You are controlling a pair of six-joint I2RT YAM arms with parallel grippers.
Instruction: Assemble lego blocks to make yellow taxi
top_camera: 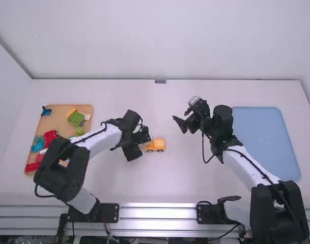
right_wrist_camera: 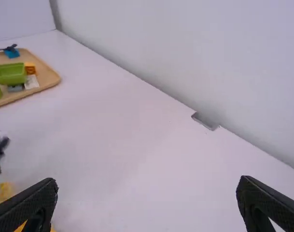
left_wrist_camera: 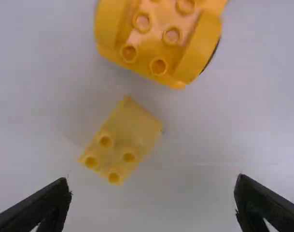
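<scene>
Facing the small yellow brick (left_wrist_camera: 122, 140), left gripper (top_camera: 141, 144) has its fingers spread, nothing held; brick lies just ahead of the gap between them, touching neither. Yellow car (top_camera: 156, 145) sits just beyond the brick, apart from it. Right gripper (top_camera: 181, 117): fingers wide apart, empty, right of the car.

Yellow car (left_wrist_camera: 159, 43) cropped, tray (top_camera: 55, 121) partly hidden, yellow block (right_wrist_camera: 3, 192) blurred
</scene>
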